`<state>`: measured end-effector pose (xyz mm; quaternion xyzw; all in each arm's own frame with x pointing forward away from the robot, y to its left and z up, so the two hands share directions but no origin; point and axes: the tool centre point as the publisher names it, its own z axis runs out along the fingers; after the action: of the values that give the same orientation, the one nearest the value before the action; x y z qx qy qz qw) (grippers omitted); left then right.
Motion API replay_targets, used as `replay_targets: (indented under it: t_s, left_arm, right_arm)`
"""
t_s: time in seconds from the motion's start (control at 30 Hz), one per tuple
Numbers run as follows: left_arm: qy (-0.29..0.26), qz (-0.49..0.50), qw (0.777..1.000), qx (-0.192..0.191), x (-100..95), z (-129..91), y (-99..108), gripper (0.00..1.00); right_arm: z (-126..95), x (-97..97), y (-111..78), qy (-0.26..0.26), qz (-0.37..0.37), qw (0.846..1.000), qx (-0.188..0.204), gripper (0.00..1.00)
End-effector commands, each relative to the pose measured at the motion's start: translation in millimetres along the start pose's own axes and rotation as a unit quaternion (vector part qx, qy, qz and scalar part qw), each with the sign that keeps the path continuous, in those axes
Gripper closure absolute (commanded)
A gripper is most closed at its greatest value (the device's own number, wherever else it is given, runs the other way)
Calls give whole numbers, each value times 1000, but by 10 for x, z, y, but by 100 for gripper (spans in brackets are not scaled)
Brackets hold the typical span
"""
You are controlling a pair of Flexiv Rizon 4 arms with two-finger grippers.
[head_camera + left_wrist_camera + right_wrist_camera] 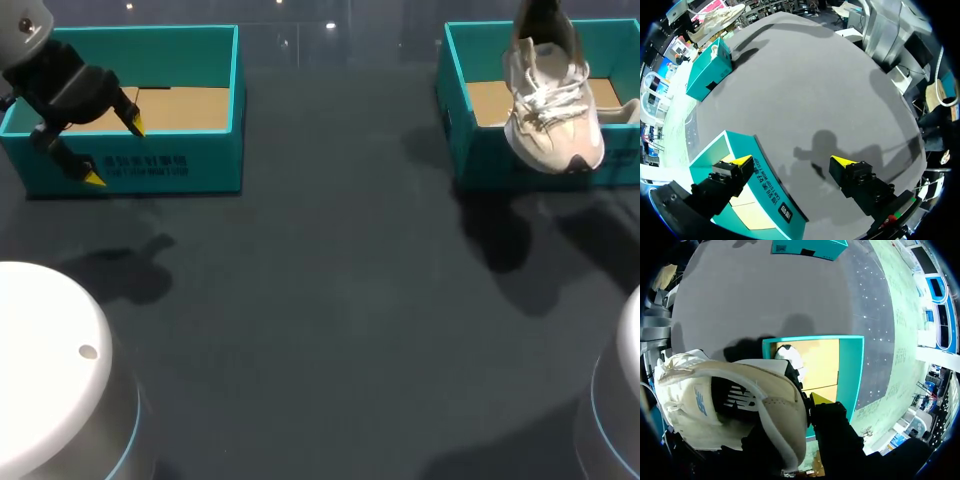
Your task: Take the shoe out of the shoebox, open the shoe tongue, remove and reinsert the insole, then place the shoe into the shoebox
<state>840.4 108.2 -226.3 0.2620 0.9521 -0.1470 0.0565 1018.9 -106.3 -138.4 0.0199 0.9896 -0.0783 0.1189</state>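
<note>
A white sneaker hangs toe-down over the right teal shoebox, its toe level with the box's front wall. My right gripper is shut on the sneaker's heel collar; one yellow tip shows outside the collar and the other is hidden inside the shoe. The box's cardboard floor lies below. My left gripper hovers open and empty over the front wall of the left teal shoebox. In the left wrist view the left gripper straddles that box's wall.
Something pale lies inside the right box at its far right. The dark table spreads between the two boxes. The arms' white bases stand at the near corners.
</note>
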Motion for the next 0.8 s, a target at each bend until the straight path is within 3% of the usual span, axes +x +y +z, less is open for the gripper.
replay_targets:
  t_s: [0.03,0.13,0.27,0.4,0.43,0.5,0.6,0.8]
  left_arm:
    - [0,0,1000,-2,11,-3,-1,0]
    - [0,0,1000,-2,11,-3,-1,0]
    - [0,0,1000,-2,11,-3,-1,0]
    - [0,0,1000,-2,11,-3,-1,0]
    - [0,0,1000,-2,11,-3,-1,0]
    - [0,0,1000,-2,11,-3,-1,0]
    - [0,0,1000,-2,11,-3,-1,0]
    - [0,0,1000,-2,11,-3,-1,0]
  right_arm:
    - [-19,5,0,0,0,1000,1,100]
    - [-6,-221,-111,-24,5,1000,4,100]
    - [56,-614,-330,-28,-8,999,37,100]
    - [160,-967,-582,-35,-26,998,34,100]
    - [177,-1043,-642,-42,-35,998,19,100]
    - [235,-1207,-738,-38,-45,998,25,100]
    - [275,-1410,-863,-51,-69,996,-21,100]
    - [275,-1410,-863,-51,-69,996,-21,100]
